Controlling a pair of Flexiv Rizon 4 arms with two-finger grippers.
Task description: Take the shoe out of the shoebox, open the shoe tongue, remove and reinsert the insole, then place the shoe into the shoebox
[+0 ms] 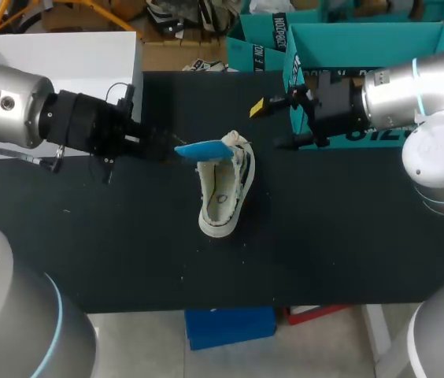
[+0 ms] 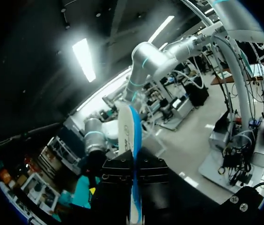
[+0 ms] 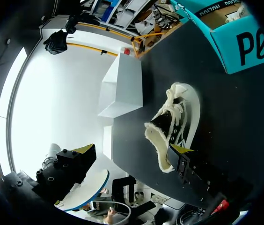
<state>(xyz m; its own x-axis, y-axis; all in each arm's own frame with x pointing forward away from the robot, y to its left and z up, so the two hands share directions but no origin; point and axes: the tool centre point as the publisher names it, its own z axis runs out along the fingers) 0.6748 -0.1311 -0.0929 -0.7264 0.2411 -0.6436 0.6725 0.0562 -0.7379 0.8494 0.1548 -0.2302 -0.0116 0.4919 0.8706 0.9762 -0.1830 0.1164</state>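
Observation:
A white low shoe (image 1: 224, 193) lies on the black table (image 1: 127, 252) near the middle, its opening facing up. Just above its tongue end hangs a blue and white insole (image 1: 205, 150), with my left gripper (image 1: 168, 147) shut on one end of it. In the left wrist view the insole (image 2: 133, 140) sticks out edge-on from between the black fingers. My right gripper (image 1: 271, 126) stands open beside the shoe's far end, nothing between its fingers. The right wrist view shows the shoe (image 3: 175, 123) ahead of one yellow-tipped finger (image 3: 182, 151). The teal shoebox (image 1: 434, 39) stands at the back right.
A white box (image 1: 64, 55) stands at the back left. A second teal box (image 1: 265, 43) is behind the shoe, beside the shoebox. Bare table stretches in front of the shoe to the front edge.

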